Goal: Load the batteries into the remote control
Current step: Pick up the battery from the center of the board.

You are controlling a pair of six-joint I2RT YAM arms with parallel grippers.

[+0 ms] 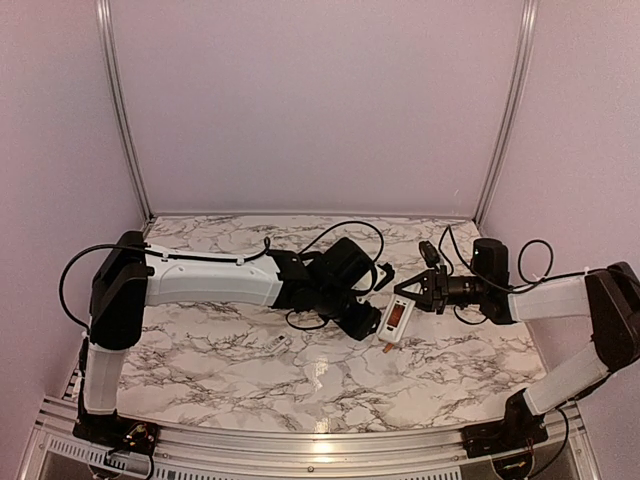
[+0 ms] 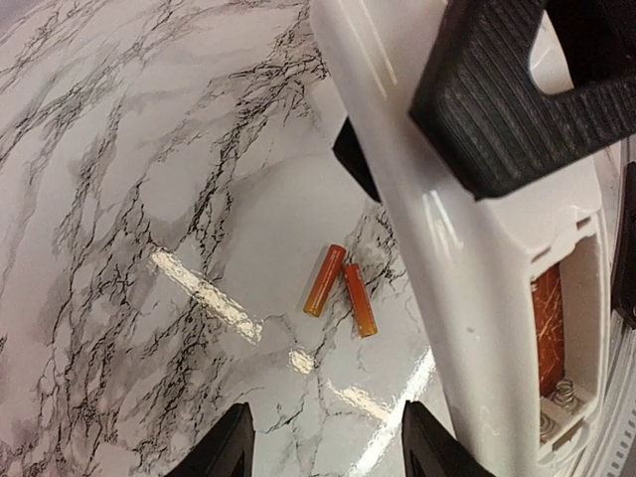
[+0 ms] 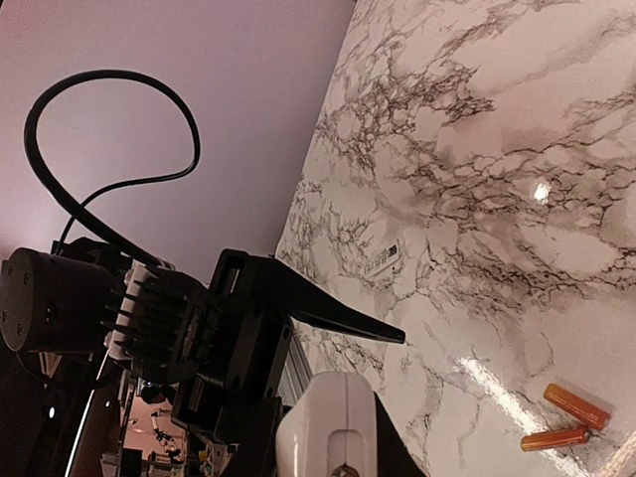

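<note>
Two orange batteries (image 2: 325, 280) (image 2: 360, 298) lie side by side on the marble table. They also show in the right wrist view (image 3: 576, 405) and as a small orange spot in the top view (image 1: 386, 348). My right gripper (image 1: 413, 297) (image 3: 333, 442) is shut on the white remote control (image 1: 397, 318) (image 2: 467, 258) and holds it tilted above the table. Its open battery bay (image 2: 550, 338) faces up, with a spring at one end. My left gripper (image 2: 333, 452) (image 1: 368, 325) is open and empty, just above the table near the batteries and left of the remote.
A small white cover piece (image 1: 280, 343) (image 3: 383, 260) lies on the table left of the grippers. The left arm's black wrist (image 3: 199, 328) sits close to the remote. Cables (image 1: 345, 232) loop behind both wrists. Pale walls enclose the table.
</note>
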